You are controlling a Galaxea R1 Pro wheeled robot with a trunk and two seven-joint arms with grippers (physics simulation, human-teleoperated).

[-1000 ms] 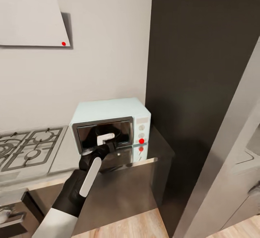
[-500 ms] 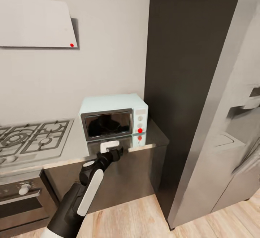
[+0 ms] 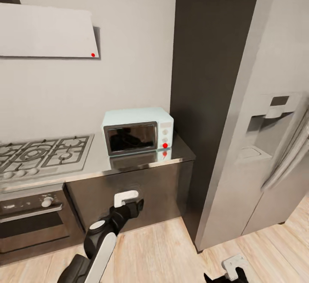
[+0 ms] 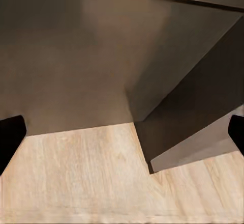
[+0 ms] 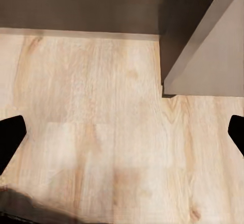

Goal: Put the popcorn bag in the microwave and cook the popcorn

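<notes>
The pale mint-blue microwave (image 3: 137,133) stands on the grey countertop (image 3: 96,165) next to the tall dark cabinet, its dark glass door shut and a red dot on its white panel. The popcorn bag and the popcorn are out of view. My left gripper (image 3: 128,202) hangs below the countertop's edge, in front of the dark base cabinet, well short of the microwave. In the left wrist view its fingertips (image 4: 10,137) sit far apart with nothing between them. My right gripper (image 3: 234,270) is low over the wood floor, open and empty, its fingertips (image 5: 10,137) spread wide.
A gas hob (image 3: 43,154) lies left of the microwave, with a black oven (image 3: 30,214) under it and a white hood (image 3: 47,30) above. A tall dark cabinet (image 3: 206,81) and the steel fridge (image 3: 266,146) stand to the right. Light wood floor (image 3: 171,248) lies in front.
The camera has pulled back from the counter, so more of the fridge and floor shows. My left gripper has dropped from in front of the microwave door to below the countertop's edge.
</notes>
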